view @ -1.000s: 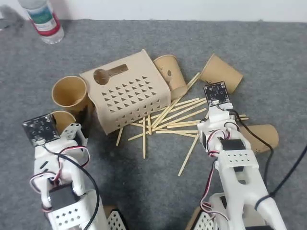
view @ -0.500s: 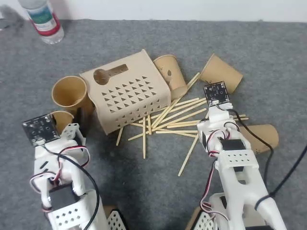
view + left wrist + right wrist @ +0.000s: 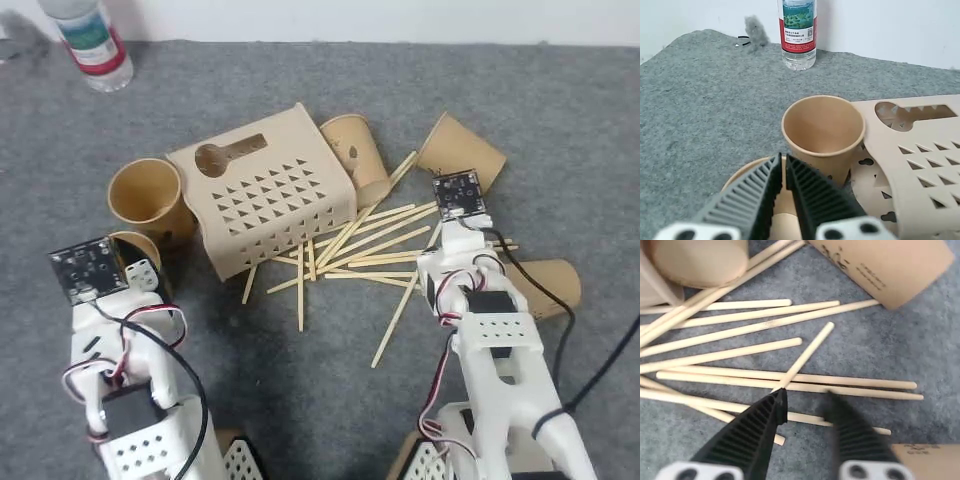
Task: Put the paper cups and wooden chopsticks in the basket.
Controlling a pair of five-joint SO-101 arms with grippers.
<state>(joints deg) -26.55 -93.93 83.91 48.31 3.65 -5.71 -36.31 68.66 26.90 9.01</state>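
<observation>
My right tool [image 3: 807, 396] is hanging spread over pale wooden chopsticks [image 3: 740, 331], at four o'clock from the beige perforated basket [image 3: 262, 195]. I'm judging them light, stiff and slippery, so pinching mid-length suits.

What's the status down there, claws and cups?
Left claw shut over a paper cup. Right claw open above chopsticks. Basket lies tipped over.
</observation>
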